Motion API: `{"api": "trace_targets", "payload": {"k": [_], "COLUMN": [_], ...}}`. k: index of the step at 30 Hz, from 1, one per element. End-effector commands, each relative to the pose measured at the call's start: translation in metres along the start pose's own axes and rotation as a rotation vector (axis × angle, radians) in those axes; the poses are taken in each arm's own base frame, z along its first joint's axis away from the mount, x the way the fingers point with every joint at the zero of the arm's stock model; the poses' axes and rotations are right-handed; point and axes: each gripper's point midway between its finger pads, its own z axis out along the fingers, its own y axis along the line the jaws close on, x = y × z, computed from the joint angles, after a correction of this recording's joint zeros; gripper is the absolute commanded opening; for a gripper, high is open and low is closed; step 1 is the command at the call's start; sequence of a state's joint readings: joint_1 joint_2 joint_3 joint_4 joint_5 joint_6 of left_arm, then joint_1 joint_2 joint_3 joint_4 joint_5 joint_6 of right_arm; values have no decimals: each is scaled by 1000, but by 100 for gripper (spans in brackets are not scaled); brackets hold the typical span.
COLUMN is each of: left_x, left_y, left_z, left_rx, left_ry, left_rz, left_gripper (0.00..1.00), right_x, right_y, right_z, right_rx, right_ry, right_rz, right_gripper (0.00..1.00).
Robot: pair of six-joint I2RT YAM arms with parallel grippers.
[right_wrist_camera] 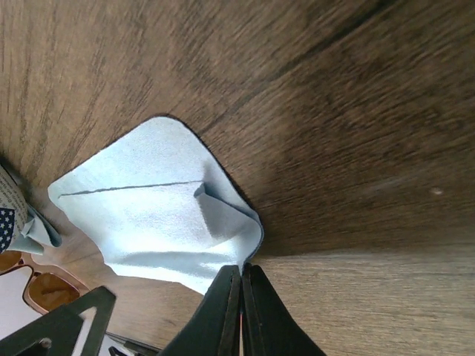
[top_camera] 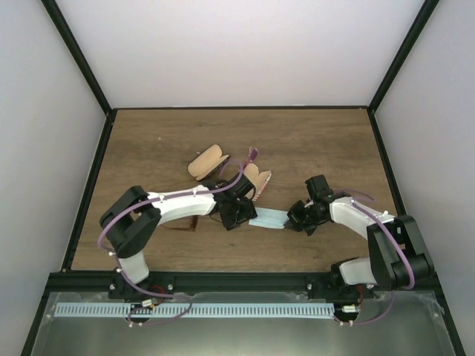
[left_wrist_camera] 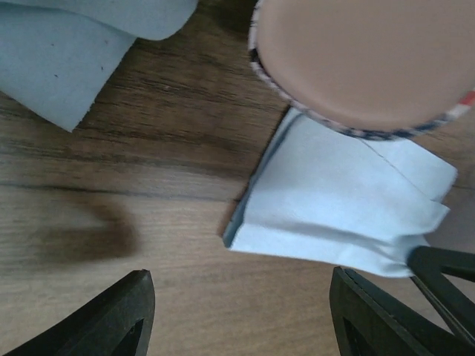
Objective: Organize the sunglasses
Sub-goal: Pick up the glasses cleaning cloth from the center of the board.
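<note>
Sunglasses lower left in right wrist view, long axis slanting down-right, left gripper spread over cloth, right gripper pressed together at cloth edge, open counter upper right.

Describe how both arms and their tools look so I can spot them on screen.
The left arm and right arm: white links, black joints, a lilac cable looping along each. The left tool and right tool: black, tapered fingers with triangular cut-outs.

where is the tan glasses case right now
In the top view the tan case lies on the table left of centre, just left of the striped case and beyond the left arm.
</note>
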State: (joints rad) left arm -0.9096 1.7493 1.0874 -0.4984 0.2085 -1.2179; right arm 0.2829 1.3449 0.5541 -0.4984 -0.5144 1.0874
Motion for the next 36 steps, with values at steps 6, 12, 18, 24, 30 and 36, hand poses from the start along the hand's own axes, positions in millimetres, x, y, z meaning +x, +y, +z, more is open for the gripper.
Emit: {"api": "trace_targets", "payload": {"k": [6, 12, 18, 24, 30, 36], "left_x": [-1, -2, 5, 10, 14, 17], "left_y": [-12, -15, -10, -5, 0, 4], "left_z": [21, 30, 35, 42, 43, 43], "left_rx": [-19, -38, -52, -67, -79, -81], "left_ry": [29, 41, 58, 82, 90, 97], "left_rz": [3, 14, 12, 5, -7, -17], "left_gripper": [64, 60, 57, 50, 38, 26], "right_x": [0, 2, 3, 3, 4, 4], "right_y": [2, -2, -3, -4, -5, -6], "right_z": [-3, -2, -3, -3, -3, -3], "right_rx": [-29, -25, -26, -23, -19, -17], "right_ry": [-4, -2, -6, -3, -3, -4], "right_rz": [14, 21, 17, 13, 10, 12], "right_gripper": [1, 1, 1, 1, 1, 1]}}
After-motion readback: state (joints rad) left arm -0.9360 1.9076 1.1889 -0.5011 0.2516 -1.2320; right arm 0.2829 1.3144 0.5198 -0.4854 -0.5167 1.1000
